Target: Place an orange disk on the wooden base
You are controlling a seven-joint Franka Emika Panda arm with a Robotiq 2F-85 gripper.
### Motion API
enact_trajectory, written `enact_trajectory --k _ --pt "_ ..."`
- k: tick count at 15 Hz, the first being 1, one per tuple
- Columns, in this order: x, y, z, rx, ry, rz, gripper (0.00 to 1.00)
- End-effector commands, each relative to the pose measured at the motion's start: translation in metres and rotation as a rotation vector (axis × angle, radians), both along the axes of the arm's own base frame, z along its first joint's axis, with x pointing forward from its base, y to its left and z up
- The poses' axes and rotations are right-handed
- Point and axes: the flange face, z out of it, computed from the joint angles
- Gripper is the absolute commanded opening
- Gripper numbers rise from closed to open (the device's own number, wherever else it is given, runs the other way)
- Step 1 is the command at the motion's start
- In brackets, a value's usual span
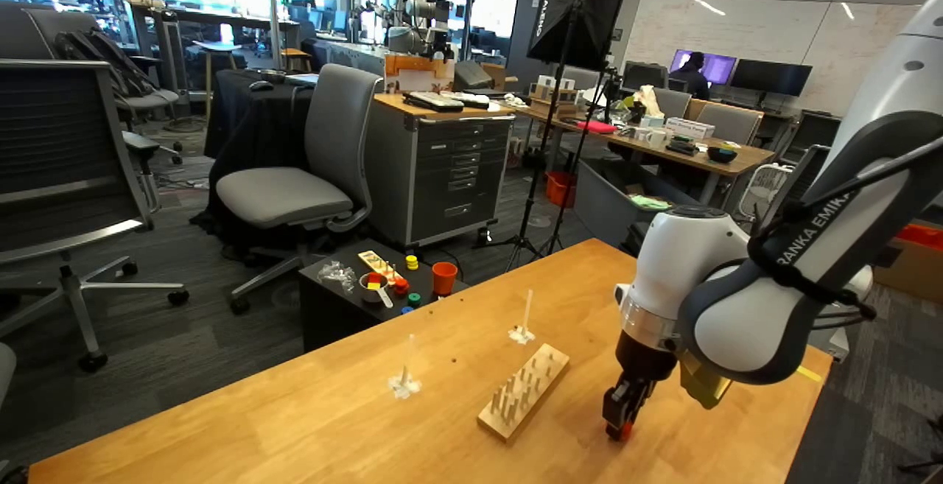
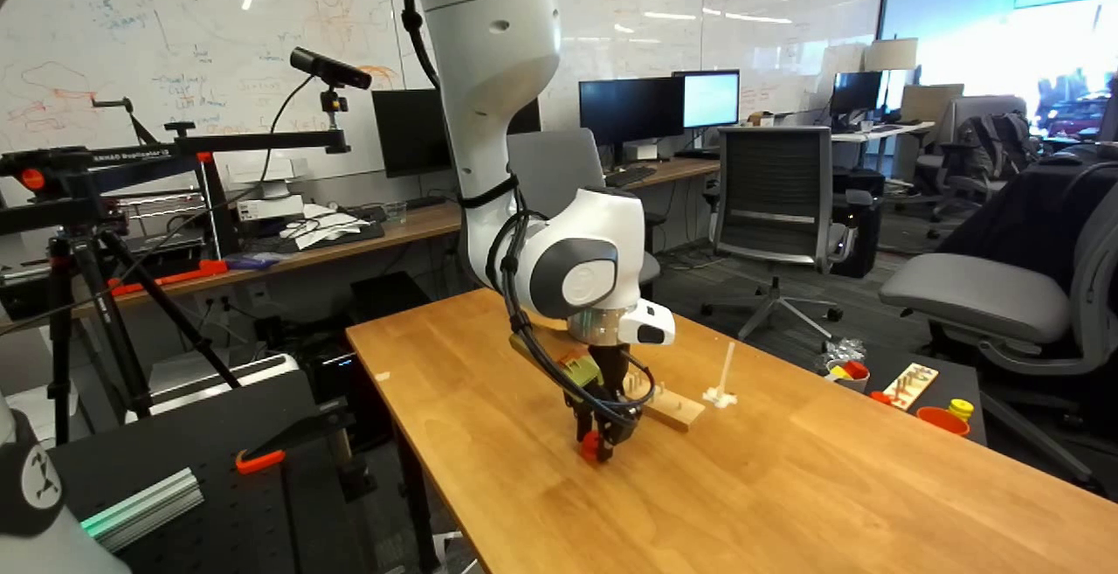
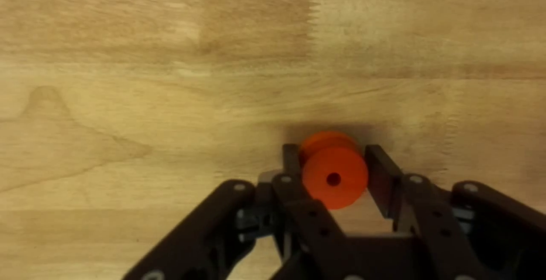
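In an exterior view, we begin at the low black stand [image 1: 324, 333]: crumpled clear wrap [image 1: 337, 275], a white-handled scoop [image 1: 385, 298] with red and yellow bits in it, a pegged strip [image 1: 379, 264], a red piece [image 1: 401, 286], a yellow piece [image 1: 411, 263], an orange cup [image 1: 443, 280].

Over on the table [image 1: 295, 432], there's a thin stick [image 1: 407, 359], upright, then a second stick [image 1: 527, 312], and here's the base [image 1: 534, 397], lying at a slant, pegs up.

And to its right, the gripper [image 3: 332, 160], pointing down, low at the table under the arm [image 1: 737, 307], and it has the disk [image 3: 328, 165]! In the wrist view the fingers [image 3: 291, 158] stand just the disk's width apart, one against each side, holding it, centre hole towards the camera. The disk is apart from the base; whether its underside touches the table, I can't tell.
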Motion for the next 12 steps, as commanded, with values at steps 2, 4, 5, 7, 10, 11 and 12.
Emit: enact_trajectory --k 2,4,5,7,10,11,12 --pt "0.0063 0.0032 0.0030 -0.005 -0.009 -0.009 0.20" --pt "0.0068 0.0032 0.0049 -0.010 -0.012 -0.005 0.22" --pt "0.0071 0.0029 0.0055 -0.012 -0.013 -0.005 0.26" --pt "0.0073 0.0022 0.0065 -0.015 -0.013 -0.003 0.20" --pt "0.0070 0.0020 0.0070 -0.019 -0.014 -0.001 0.17" --pt "0.0070 0.0024 0.0072 -0.021 -0.013 0.001 0.17" --pt "0.0070 0.0029 0.0076 -0.023 -0.013 0.003 0.17"
